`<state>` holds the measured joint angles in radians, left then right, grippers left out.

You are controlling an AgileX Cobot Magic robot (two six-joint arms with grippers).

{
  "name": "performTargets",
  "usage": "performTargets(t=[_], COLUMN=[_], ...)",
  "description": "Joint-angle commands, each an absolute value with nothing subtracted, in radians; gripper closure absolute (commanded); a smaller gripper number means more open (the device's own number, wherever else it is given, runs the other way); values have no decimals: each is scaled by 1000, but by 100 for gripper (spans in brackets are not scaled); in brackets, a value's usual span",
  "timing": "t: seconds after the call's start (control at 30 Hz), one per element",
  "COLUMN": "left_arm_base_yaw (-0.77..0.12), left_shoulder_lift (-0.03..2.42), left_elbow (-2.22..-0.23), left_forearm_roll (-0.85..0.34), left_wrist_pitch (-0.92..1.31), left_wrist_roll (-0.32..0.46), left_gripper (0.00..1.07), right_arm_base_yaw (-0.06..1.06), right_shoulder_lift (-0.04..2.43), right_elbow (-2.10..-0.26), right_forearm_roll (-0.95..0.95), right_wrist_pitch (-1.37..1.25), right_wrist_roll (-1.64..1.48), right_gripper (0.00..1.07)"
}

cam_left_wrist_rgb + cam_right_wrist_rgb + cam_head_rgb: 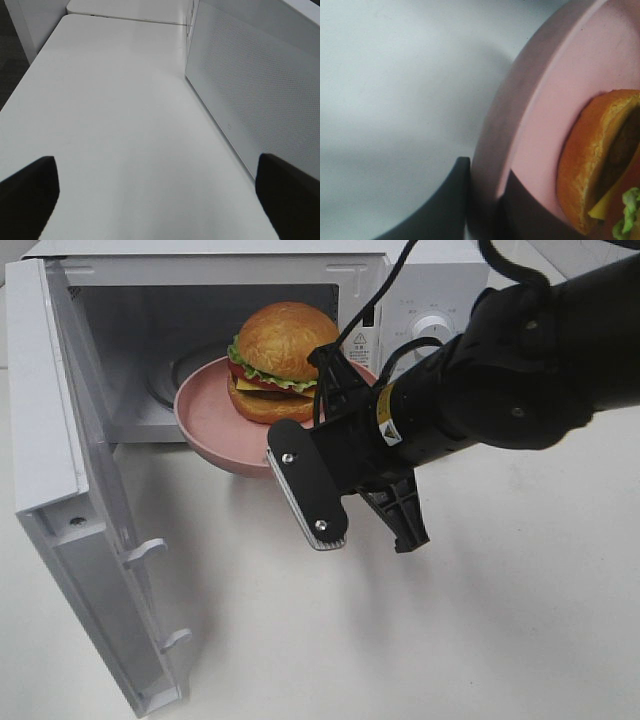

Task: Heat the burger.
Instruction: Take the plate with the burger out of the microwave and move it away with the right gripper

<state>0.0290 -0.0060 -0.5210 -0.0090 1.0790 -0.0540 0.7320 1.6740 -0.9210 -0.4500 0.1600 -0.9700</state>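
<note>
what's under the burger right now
The burger sits on a round pink plate, whose rim the right gripper clamps at the open microwave doorway. What lies beneath the plate is hidden by it.

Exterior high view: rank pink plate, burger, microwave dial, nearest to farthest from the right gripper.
1. Pink plate: its rim is in the right gripper.
2. Burger: on the plate, just behind the gripper.
3. Microwave dial: on the panel, back right.

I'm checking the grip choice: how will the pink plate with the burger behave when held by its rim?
The pink plate looks rigid. Held by the right gripper at one edge, it may sag. The tall burger could slide.
</note>
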Motion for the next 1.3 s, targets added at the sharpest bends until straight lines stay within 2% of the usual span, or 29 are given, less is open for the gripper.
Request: performTargets(t=[0.03,0.67,1.3], left_arm_base_yaw=[31,31,31], left_shoulder_lift=[-21,-21,-21], left_elbow=[-520,-520,-520], left_forearm_roll=[-8,-8,-8], left_wrist_pitch=[1070,1070,1070], left_wrist_roll=[-55,-55,-55], left_gripper=[7,7,7], right_arm_base_yaw=[736,736,736], right_shoulder_lift=[1611,1259,831], right_elbow=[-893,-611,-398], right_forearm_roll=[-479,-501,-501], right_wrist_pitch=[97,110,399], right_wrist_roll=[-971,-971,-918], right_gripper=[107,107,107])
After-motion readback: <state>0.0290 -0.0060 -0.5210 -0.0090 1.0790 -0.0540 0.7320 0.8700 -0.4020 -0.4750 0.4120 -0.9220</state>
